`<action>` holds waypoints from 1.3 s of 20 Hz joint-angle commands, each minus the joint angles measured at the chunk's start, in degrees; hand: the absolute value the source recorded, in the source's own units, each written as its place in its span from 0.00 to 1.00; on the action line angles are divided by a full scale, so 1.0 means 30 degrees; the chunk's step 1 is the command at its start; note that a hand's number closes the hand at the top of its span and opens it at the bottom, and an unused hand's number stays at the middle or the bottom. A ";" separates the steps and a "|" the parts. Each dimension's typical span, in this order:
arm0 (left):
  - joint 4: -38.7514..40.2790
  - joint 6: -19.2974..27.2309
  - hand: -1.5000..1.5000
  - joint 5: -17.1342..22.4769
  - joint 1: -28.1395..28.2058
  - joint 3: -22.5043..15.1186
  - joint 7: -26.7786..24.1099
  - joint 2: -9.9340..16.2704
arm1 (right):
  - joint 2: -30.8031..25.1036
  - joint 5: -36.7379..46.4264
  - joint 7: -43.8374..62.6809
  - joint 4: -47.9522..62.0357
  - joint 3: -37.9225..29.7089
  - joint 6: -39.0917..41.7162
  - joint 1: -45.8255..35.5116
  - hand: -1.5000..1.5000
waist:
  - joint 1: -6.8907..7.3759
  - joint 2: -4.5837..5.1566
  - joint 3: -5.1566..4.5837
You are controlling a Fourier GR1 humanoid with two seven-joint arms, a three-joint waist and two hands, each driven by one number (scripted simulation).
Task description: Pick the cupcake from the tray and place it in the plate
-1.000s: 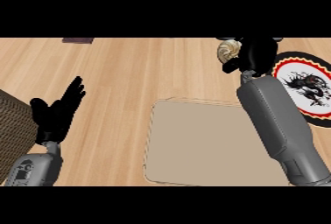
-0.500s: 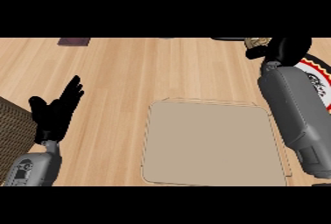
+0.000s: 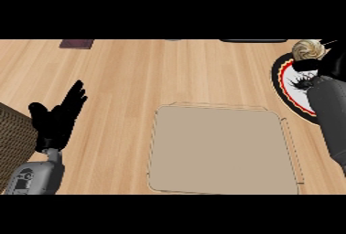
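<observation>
The cupcake [image 3: 309, 48], pale with swirled frosting, hangs at the upper right over the far part of the plate. My right hand [image 3: 326, 63] is curled round it and hides its lower half. The plate [image 3: 289, 91] is round, with a black rim, a red ring and a white middle bearing a dark figure; my right forearm covers much of it. The beige tray [image 3: 219, 151] lies flat at centre right with nothing on it. My left hand [image 3: 59, 119] rests open at the left, fingers up.
A woven brown basket [image 3: 12, 137] stands at the left edge beside my left forearm. A small dark red object [image 3: 76, 44] lies at the far edge of the wooden counter [image 3: 148, 77]. A dark item [image 3: 253, 40] shows at the top.
My right hand has carried the cupcake to the right, from left of the plate to above it. The view has shifted a little. The left hand stays put.
</observation>
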 commanded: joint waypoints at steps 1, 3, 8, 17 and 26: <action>-0.0889 -0.0295 0.50 0.0222 0.0676 -0.0031 0.0503 -0.0016 | -0.0932 -0.0958 -0.1621 0.0941 -0.0726 0.0077 0.1450 1.00 | -0.0020 -0.0029 0.0005; 0.0184 -0.0687 0.50 0.0247 0.0430 0.0416 -0.0802 0.0322 | -0.1638 -0.1647 -0.2093 0.2479 -0.1293 0.1535 0.0197 1.00 | 0.0094 0.0047 0.0005; -0.0860 0.0017 0.50 -0.0114 0.0453 -0.0199 0.0381 -0.0321 | -0.1344 -0.5184 -0.4695 0.3394 -0.3599 0.3159 0.1094 1.00 | 0.0150 0.0039 0.0051; -0.0106 -0.0518 0.50 -0.0072 -0.0265 0.0220 0.0345 0.0155 | -0.2529 -0.6086 -1.0753 0.3549 -0.4045 0.2478 0.0770 0.00 | 0.0046 -0.0007 0.0011; 0.0594 -0.0095 0.50 -0.0288 -0.0356 0.0299 -0.0090 -0.0275 | -0.0929 -1.1118 -1.4376 -0.0156 -0.6589 0.3785 -0.0001 0.00 | -0.0349 -0.0140 -0.0010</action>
